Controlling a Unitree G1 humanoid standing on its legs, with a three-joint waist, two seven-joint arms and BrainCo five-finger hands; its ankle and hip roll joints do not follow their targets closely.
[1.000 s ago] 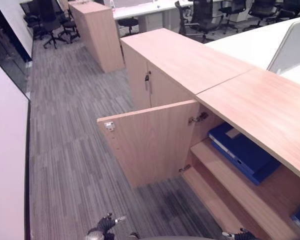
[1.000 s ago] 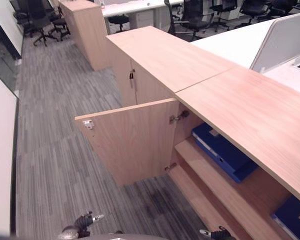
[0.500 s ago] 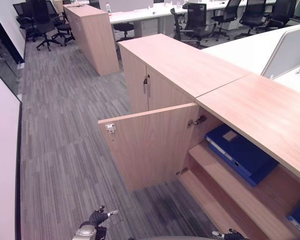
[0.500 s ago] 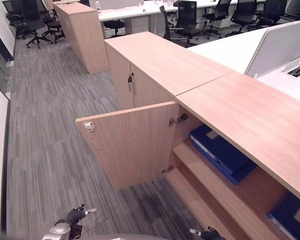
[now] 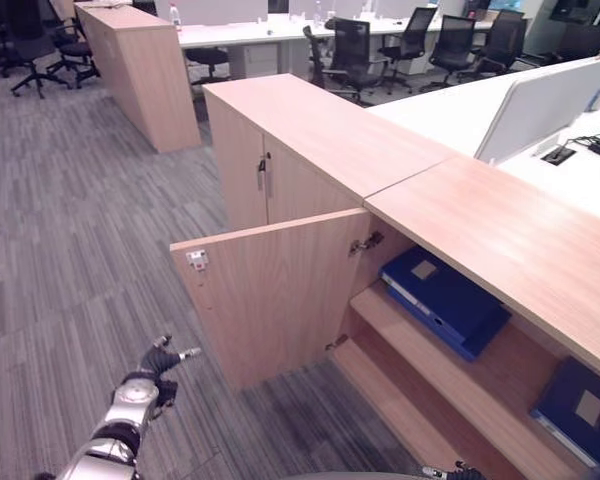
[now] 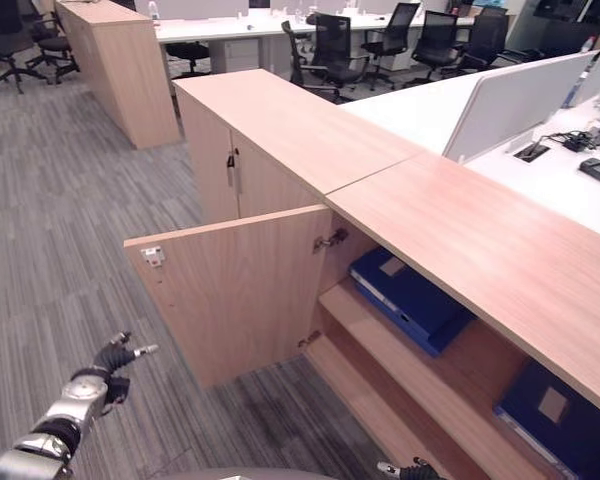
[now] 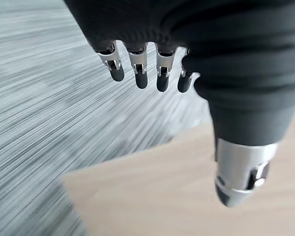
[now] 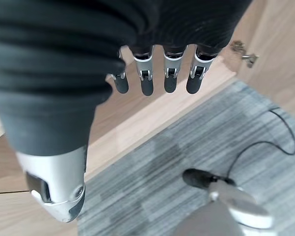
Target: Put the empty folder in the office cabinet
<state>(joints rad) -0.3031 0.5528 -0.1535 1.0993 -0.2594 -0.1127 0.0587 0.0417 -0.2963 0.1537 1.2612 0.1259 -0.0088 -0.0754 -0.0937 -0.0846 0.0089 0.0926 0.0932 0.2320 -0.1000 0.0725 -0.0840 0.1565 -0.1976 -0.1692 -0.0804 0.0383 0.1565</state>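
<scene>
So the blue folder (image 5: pixel 445 300) is lying flat on the upper shelf (image 5: pixel 450 365) inside the open office cabinet (image 5: pixel 500 225), well off to the right of the left hand (image 5: pixel 158 362) and higher than it. It's a thick binder type with a small pale label patch on its cover; whatever's printed on that is too small to read. A second blue folder (image 5: pixel 578 408) lies flat on the same shelf further right, also with a pale square label I can't make out.

Neither hand is holding anything. The left hand hangs low over the grey striped carpet (image 5: pixel 70 260), just left of the swung-open cabinet door (image 5: pixel 275 290) and not touching it. In its wrist view the fingers (image 7: pixel 139 69) are loosely straight, thumb out to the side, with the wood door panel past them. The right hand (image 8: pixel 152 73) looks the same in its own wrist view: fingers relaxed and apart, nothing in them, hanging near the cabinet's bottom ledge with carpet below. In the left eye view only its fingertips (image 5: pixel 450 470) peek in at the bottom edge.

The door has a small metal latch plate (image 5: pixel 196 260) at its top outer corner, and hinges where it meets the cabinet. Beyond the open cabinet sits a closed cabinet (image 5: pixel 280 150) with a dark handle, then another wooden unit (image 5: pixel 140 65) further back, white desks (image 5: pixel 500 95) with dividers, and black office chairs (image 5: pixel 345 55).
</scene>
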